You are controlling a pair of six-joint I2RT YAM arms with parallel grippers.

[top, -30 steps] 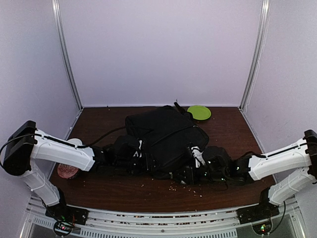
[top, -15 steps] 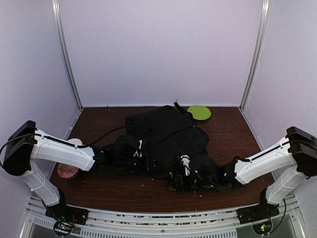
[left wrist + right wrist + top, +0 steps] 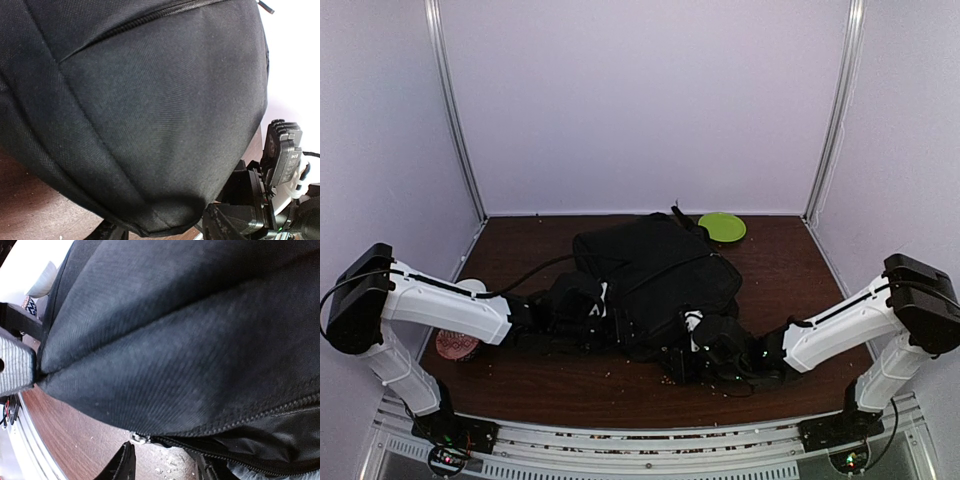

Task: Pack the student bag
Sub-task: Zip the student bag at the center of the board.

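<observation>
The student bag [image 3: 655, 272], a big black backpack, lies flat in the middle of the brown table [image 3: 790, 265]. My left gripper [image 3: 607, 312] is at its left near edge. In the left wrist view, the bag's [image 3: 150, 100] bottom corner fills the gap between the fingers of that gripper [image 3: 167, 227], which is shut on the fold. My right gripper [image 3: 686, 348] is at the bag's near edge. In its wrist view the right gripper [image 3: 165, 465] stands open over bare table, just below the zipper slider [image 3: 139, 438] of a partly open zip.
A green disc [image 3: 721, 226] lies behind the bag at the back right. A white cup [image 3: 470, 288] and a reddish patterned round thing [image 3: 457, 345] sit under the left arm. Crumbs [image 3: 670, 378] dot the table's front. Walls close in on three sides.
The right arm has slid left along the bag's near edge, bringing its gripper closer to the middle. The left arm and the bag have stayed put.
</observation>
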